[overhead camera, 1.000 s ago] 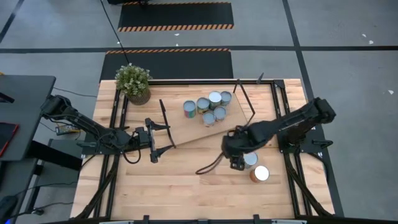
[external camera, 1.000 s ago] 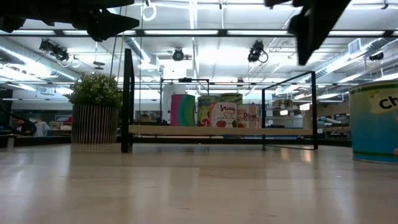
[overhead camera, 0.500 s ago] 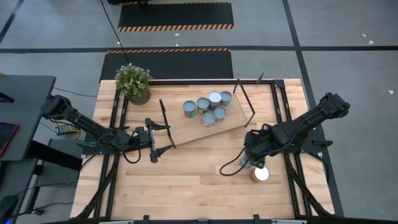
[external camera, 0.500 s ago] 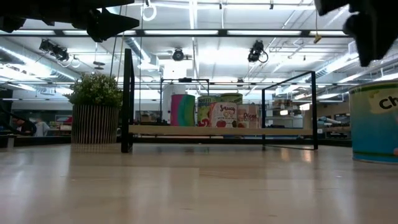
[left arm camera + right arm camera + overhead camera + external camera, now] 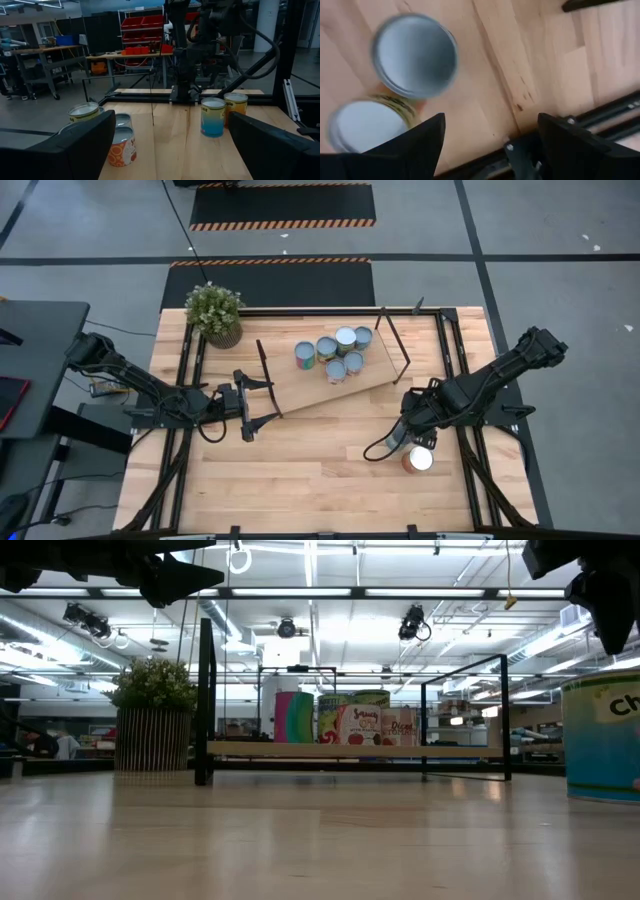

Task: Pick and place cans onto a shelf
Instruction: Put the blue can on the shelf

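With the right gripper (image 5: 412, 432) hanging jaws apart and empty over the two cans still off the shelf (image 5: 300, 388), the step in hand looks like a descent onto one of them. Its wrist view shows a silver-topped can (image 5: 415, 55) touching an orange-sided can (image 5: 367, 125), so the fingers need to straddle one alone; I would centre on the silver top before dropping, or a finger will likely land on the neighbour's rim. From above, only the orange-sided can (image 5: 418, 459) shows clearly, the other lying mostly under the arm. Six cans (image 5: 336, 351) already stand clustered on the shelf around its middle, leaving bare board at both ends and along its near edge. A black end frame (image 5: 393, 340) rises between the pick spot and that cluster, so the carry should lift over it or come round the near edge. Table rails (image 5: 462, 450) run close beside the pick spot. Left gripper (image 5: 262, 402) waits spread wide and empty at the shelf's left end, by the plant (image 5: 214, 312).
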Available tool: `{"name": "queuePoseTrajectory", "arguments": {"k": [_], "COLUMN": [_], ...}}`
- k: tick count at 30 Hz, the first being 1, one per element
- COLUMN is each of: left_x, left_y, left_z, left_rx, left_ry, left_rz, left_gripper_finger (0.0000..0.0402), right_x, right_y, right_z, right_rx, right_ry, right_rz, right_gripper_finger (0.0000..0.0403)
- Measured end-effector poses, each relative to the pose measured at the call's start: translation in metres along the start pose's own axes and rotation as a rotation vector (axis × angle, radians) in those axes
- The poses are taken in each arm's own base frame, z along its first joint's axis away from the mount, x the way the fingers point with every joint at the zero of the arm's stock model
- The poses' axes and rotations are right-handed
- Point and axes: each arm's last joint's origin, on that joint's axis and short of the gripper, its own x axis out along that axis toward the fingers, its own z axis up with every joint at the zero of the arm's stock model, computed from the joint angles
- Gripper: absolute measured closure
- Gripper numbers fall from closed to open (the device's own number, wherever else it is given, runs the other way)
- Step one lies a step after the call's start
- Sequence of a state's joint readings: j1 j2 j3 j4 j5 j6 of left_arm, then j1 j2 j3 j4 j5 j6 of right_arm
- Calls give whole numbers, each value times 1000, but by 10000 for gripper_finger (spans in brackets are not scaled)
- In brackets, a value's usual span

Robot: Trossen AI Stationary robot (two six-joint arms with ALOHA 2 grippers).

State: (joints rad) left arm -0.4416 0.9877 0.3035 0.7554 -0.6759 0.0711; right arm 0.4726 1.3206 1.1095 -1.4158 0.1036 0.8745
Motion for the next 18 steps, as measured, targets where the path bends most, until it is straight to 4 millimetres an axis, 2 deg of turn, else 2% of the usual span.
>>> {"name": "queuePoseTrajectory", "arguments": {"k": [7, 12, 18], "left_x": [0, 0, 0], "left_y": [0, 0, 0], "left_z": [0, 0, 0], "left_rx": [2, 1, 0], "left_ry": [2, 2, 1], "left_rz": [0, 0, 0], "left_gripper_finger": [13, 13, 13], "right_x": [5, 22, 42], "right_y": [0, 0, 4], "right_z": [-6, -13, -15], "right_rx": [-45, -47, -45], "right_ry": [-6, 23, 53], "right_rz": [-70, -99, -37], "right_gripper_finger": [79, 79, 61]}}
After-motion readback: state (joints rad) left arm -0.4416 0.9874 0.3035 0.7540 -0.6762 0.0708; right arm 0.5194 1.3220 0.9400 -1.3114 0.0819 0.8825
